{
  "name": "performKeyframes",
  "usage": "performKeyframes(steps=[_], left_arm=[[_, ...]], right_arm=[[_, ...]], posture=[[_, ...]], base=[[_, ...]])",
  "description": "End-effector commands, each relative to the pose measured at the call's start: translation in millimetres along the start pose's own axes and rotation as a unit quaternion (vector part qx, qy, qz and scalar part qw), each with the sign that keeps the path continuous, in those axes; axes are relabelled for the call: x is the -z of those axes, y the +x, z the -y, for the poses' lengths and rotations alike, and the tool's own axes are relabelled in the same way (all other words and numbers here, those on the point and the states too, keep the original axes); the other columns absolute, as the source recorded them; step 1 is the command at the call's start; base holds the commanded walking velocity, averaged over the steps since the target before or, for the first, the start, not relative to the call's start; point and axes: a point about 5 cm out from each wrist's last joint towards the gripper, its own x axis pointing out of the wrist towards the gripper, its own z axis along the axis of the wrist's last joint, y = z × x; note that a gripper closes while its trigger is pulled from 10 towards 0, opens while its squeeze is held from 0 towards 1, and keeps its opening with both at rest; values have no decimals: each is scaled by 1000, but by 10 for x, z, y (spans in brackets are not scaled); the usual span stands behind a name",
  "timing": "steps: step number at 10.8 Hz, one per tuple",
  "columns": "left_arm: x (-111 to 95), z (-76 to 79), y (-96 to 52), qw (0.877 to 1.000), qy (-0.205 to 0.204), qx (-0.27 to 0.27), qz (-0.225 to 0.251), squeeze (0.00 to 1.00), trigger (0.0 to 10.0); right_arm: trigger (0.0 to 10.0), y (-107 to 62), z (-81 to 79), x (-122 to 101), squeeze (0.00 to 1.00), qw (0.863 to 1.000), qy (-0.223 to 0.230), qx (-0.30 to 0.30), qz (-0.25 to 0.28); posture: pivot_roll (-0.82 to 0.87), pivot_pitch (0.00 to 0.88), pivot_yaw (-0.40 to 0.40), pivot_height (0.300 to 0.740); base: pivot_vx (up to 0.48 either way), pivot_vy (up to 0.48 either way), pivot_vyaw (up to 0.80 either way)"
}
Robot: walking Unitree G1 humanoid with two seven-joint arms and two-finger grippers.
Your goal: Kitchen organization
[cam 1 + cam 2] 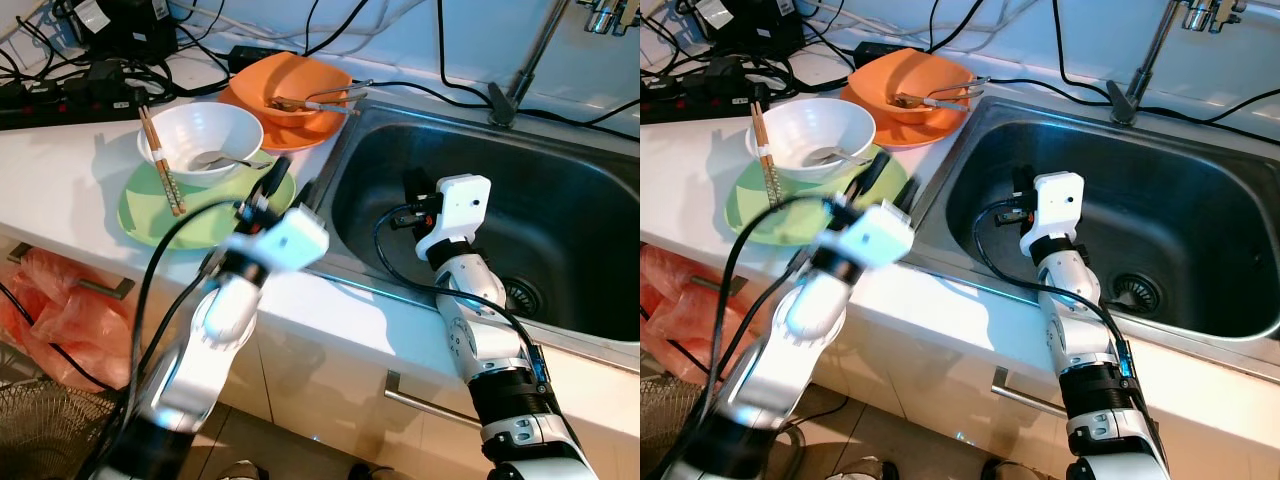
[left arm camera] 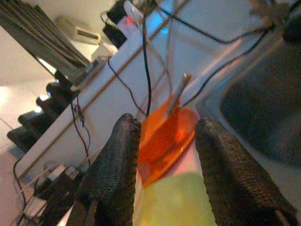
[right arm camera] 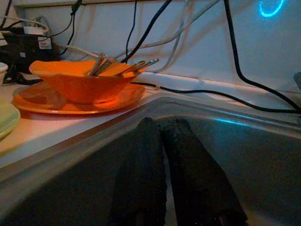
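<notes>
Stainless steel sink (image 1: 560,150) is the landmark, set into a white counter (image 1: 60,165).

Left eye view: left hand (image 1: 288,180), fingers apart and holding nothing, hovers over the counter edge just beside the sink's left rim, pointing toward the dishes. Green plate (image 1: 140,210) lies just beyond it, carrying a white bowl (image 1: 200,135) with a spoon (image 1: 225,160) inside and chopsticks (image 1: 160,160) laid across its rim. Orange bowl (image 1: 295,85), holding metal cutlery (image 1: 320,100), sits on an orange plate (image 1: 310,128) touching the sink's back-left corner. Right hand (image 1: 412,195) hangs over the sink basin, well apart from the dishes; drain (image 1: 522,295) sits toward the basin's front. Basin floor offers open room.

Right eye view: faucet (image 1: 1145,60) rises behind the sink; black cables (image 1: 1200,105) trail along the back rim.

Left wrist view: two fingers (image 2: 115,169) stand spread, the orange plate seen between them, green plate nearer.

Right wrist view: two fingers (image 3: 146,183) pressed together, empty, above the sink rim; orange bowl and plate on the counter above the rim.
</notes>
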Motion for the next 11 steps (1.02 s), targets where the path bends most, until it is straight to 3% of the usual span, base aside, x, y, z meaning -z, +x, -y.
performKeyframes(steps=[1,11], left_arm=[[-37,-39,-4,1000,13,-13,7,0,10000],[52,-156,0,997,48,-49,-29,0,10000]], right_arm=[[10000,-2,23,12,0,1000,5,4,-1],[10000,7,-16,15,0,1000,11,-9,-1]], posture=[[82,96,-53,740],[85,86,-60,740]], base=[[0,0,0],[0,0,0]])
